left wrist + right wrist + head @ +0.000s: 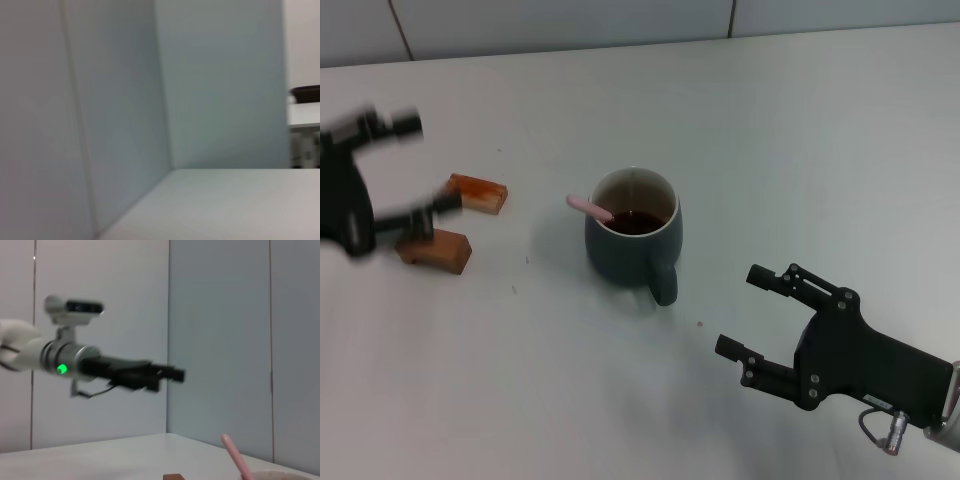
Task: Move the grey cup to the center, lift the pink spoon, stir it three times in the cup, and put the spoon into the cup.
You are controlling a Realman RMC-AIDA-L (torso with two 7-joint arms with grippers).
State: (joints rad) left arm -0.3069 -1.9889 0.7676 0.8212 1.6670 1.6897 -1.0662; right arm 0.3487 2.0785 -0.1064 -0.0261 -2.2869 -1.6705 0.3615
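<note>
No brand, label or writing is legible to me on any object. The work surface is a plain white table that meets a pale tiled wall at its far edge; the wrist views show the same pale panelled walls.

The grey cup stands upright near the table's centre, handle toward the near side, holding dark brown liquid. The pink spoon rests inside it, its pink handle leaning out over the left rim.

Two brown wooden blocks lie on the table left of the cup, well apart from it.

My left gripper hangs at the far left above the blocks, motion-blurred, fingers spread wide and grasping nothing.

My right gripper hovers at the near right, just clear of the cup's handle, fingers parted and empty, pointing left toward the cup.
</note>
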